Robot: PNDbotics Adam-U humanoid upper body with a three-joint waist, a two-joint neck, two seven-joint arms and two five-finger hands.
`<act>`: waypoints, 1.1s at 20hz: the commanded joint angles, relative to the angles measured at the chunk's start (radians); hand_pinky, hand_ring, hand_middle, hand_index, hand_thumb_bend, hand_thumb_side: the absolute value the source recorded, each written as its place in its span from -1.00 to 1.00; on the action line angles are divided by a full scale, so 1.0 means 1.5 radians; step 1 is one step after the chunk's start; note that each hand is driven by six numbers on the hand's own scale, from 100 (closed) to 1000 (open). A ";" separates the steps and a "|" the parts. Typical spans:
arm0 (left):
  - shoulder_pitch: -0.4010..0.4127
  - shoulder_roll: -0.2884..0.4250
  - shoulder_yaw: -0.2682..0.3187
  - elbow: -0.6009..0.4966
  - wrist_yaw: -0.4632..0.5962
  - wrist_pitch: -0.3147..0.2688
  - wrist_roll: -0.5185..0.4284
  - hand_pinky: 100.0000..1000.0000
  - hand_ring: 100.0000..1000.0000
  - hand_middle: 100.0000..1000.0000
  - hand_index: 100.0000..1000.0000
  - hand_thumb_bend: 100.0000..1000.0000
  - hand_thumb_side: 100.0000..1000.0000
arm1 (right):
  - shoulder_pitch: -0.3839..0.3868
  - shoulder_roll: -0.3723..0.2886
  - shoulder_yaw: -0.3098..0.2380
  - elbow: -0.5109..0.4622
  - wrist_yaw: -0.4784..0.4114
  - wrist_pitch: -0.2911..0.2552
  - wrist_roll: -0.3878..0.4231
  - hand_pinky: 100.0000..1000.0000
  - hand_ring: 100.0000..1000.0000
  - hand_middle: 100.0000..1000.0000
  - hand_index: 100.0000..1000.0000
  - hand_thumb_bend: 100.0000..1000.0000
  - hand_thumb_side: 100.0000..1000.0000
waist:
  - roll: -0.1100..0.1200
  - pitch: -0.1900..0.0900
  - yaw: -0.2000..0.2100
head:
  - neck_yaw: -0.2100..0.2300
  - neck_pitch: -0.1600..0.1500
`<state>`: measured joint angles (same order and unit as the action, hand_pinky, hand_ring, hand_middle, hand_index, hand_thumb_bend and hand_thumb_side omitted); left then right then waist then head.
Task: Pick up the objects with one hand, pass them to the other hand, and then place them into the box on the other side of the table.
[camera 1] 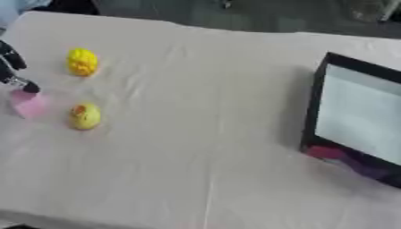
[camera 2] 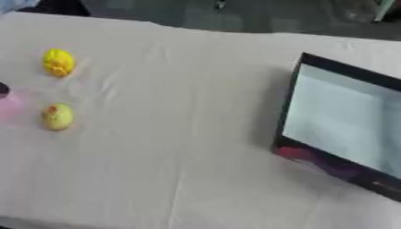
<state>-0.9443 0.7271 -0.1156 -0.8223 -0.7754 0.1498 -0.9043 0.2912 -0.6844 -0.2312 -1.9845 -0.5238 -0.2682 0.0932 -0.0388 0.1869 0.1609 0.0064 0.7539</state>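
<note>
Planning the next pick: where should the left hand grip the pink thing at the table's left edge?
Likely from above. The pink object looks like a chunky block on the cloth, and the left hand is already just over its upper edge. Pinch across its sides; the yellow-green fruit to its right lies apart.

Only a bit of the left hand (camera 1: 11, 67) showed at the left edge: black fingers, chunky and segmented, with a silvery-grey patch near the tips. Pretty blurry, so no screws, cables or markings could be made out
</note>
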 commanded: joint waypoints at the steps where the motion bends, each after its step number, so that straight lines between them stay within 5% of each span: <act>1: -0.015 0.015 0.003 0.000 0.008 -0.001 -0.002 0.75 0.72 0.54 0.59 0.22 -0.43 | 0.001 -0.021 -0.003 -0.010 0.006 0.002 0.000 1.00 1.00 1.00 1.00 -1.00 0.59 | 0.010 -0.019 0.001 | 0.007 -0.004; 10: -0.005 0.025 -0.010 0.035 -0.020 -0.019 -0.002 0.76 0.74 0.55 0.64 0.32 -0.67 | 0.002 -0.016 0.000 -0.010 0.016 0.006 -0.001 1.00 1.00 1.00 1.00 -1.00 0.60 | 0.011 -0.017 0.001 | 0.018 -0.004; 22: 0.017 0.027 0.010 0.043 -0.035 0.000 -0.002 0.74 0.71 0.52 0.57 0.22 -0.62 | 0.003 -0.013 0.003 -0.010 0.024 0.008 -0.001 1.00 1.00 1.00 1.00 -1.00 0.61 | 0.009 -0.017 0.004 | 0.018 -0.006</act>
<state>-0.9056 0.7282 -0.1136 -0.7485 -0.8241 0.1429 -0.9069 0.2928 -0.6830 -0.2194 -1.9845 -0.4960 -0.2590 0.0931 -0.0387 0.1869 0.1656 0.0299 0.7533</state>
